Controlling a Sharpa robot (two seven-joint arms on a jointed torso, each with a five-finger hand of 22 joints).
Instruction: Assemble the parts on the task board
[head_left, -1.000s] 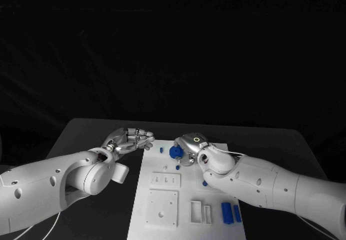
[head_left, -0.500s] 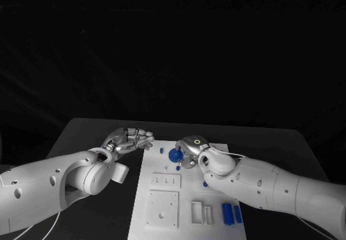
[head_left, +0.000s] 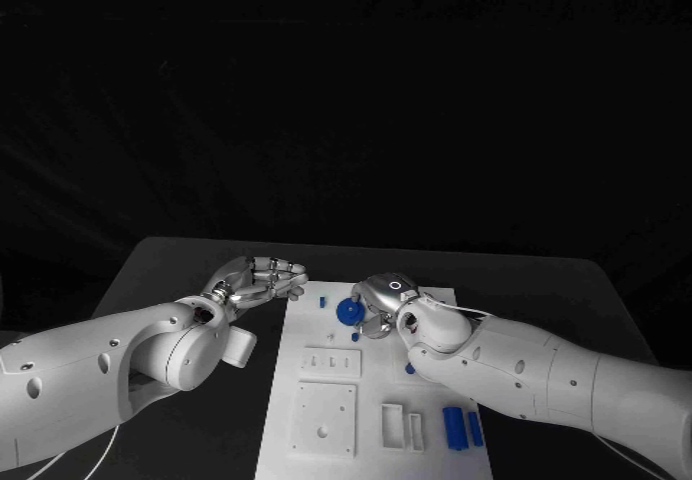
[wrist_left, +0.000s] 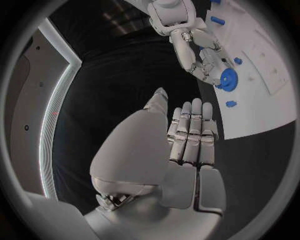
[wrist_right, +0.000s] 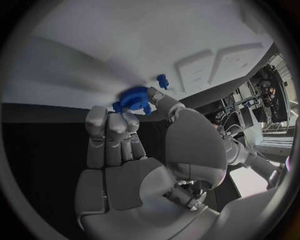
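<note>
With the blue gear (head_left: 349, 312) pinched by the right hand (head_left: 378, 300) above the task board (head_left: 433, 440) and the left hand (head_left: 263, 277) partly open and empty, the gear could be seated crooked if tilted.

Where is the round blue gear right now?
In the head view the blue gear sits near the far end of the white task board, right at the fingertips of the right robot hand, with the left robot hand off the board's left edge.

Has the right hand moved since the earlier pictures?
Yes. The right hand with the blue gear shifted slightly toward the robot along the board.
</note>
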